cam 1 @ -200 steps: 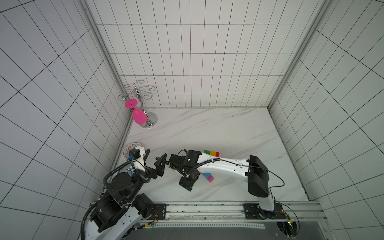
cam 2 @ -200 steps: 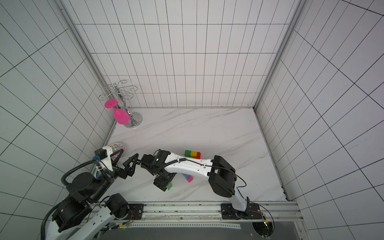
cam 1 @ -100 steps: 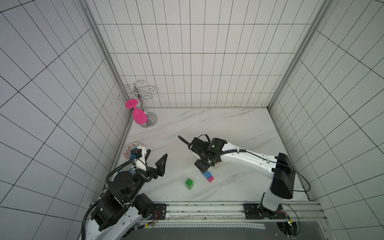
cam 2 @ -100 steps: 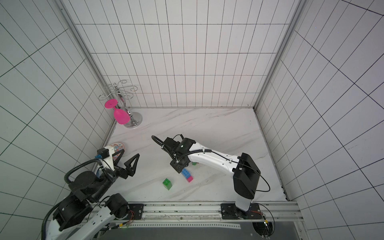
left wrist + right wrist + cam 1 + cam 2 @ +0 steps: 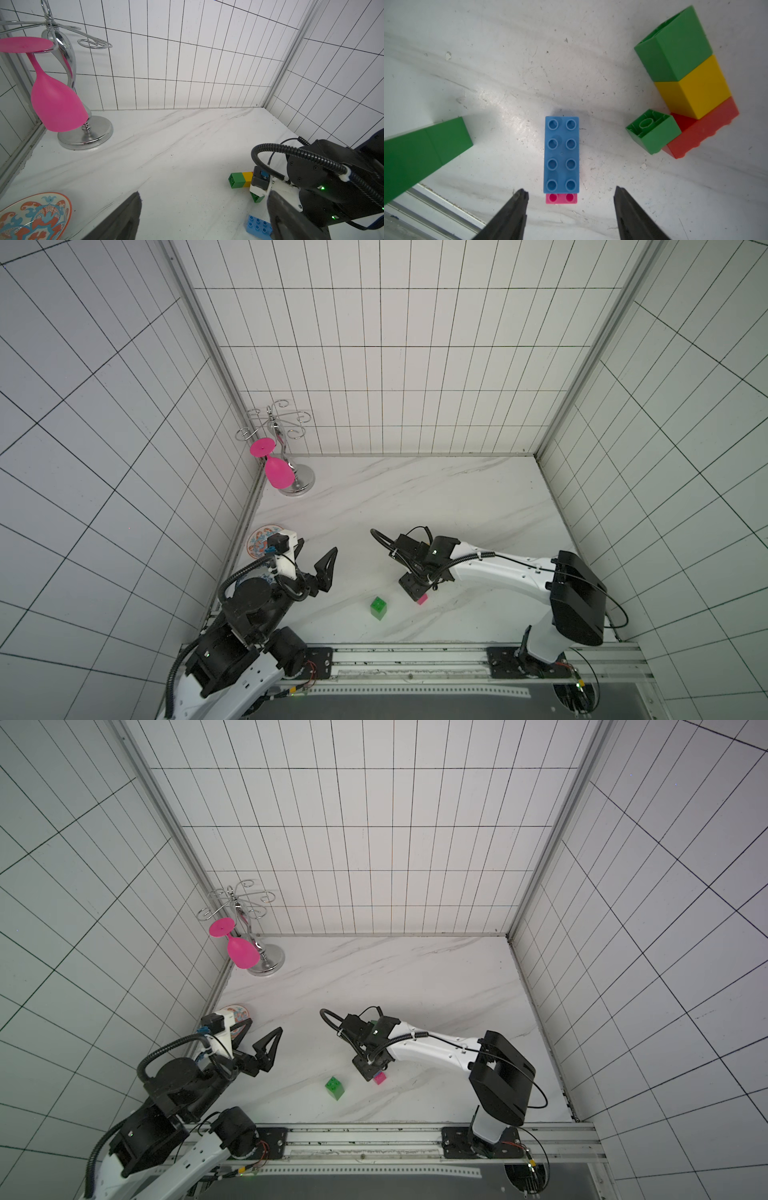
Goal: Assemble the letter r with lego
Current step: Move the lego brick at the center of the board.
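My right gripper (image 5: pixel 570 190) hangs open above a blue eight-stud lego brick (image 5: pixel 561 154) lying flat, and a pink brick (image 5: pixel 561 198) sticks out from under the blue one's end between the fingers. Nothing is held. In both top views only the pink brick (image 5: pixel 422 599) (image 5: pixel 379 1078) shows under the gripper (image 5: pixel 413 587). Two stacked green cubes (image 5: pixel 379 608) (image 5: pixel 425 149) stand upright to its left. A green (image 5: pixel 675 47), yellow (image 5: pixel 693 87) and red (image 5: pixel 704 131) row lies beyond, with a green cube (image 5: pixel 653 131) at the red end. My left gripper (image 5: pixel 313 560) (image 5: pixel 203 193) is open and empty.
A chrome rack (image 5: pixel 299 485) with a hanging pink glass (image 5: pixel 279 472) stands in the back left corner. A patterned plate (image 5: pixel 262 539) (image 5: pixel 35 216) lies by the left wall near my left arm. The mounting rail (image 5: pixel 415 659) runs along the front edge.
My right gripper was over the green stack near the left arm, let it stand on the table, and swung right to above the blue and pink bricks. The left arm shifted slightly to the right.
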Controlling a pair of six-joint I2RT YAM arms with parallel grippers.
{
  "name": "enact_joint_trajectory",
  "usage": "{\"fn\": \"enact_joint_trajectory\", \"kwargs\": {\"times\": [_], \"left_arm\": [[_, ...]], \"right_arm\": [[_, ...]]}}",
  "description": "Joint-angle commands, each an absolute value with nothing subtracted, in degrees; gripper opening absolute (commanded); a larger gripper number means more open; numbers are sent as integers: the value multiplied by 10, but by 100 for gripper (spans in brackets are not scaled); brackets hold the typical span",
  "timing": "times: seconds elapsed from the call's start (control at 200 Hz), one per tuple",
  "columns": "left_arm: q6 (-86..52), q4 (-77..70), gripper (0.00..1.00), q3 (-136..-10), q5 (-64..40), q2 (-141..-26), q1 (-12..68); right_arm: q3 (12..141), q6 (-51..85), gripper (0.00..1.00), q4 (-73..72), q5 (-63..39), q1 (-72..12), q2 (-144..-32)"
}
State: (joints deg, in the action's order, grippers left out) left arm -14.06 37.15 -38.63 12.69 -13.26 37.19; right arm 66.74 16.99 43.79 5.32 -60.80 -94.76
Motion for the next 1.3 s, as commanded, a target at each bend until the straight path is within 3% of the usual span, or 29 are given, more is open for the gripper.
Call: {"fn": "enact_joint_trajectory", "kwargs": {"times": [0.0,0.76,1.294], "left_arm": [[-140,369,95,-382,125,-132,373],[-140,369,95,-382,124,-143,374],[-139,368,95,-382,121,-151,374]], "right_arm": [[645,187,67,404,57,-614,-939],[572,196,52,333,46,-622,-923],[578,192,51,348,39,-628,-951]]}}
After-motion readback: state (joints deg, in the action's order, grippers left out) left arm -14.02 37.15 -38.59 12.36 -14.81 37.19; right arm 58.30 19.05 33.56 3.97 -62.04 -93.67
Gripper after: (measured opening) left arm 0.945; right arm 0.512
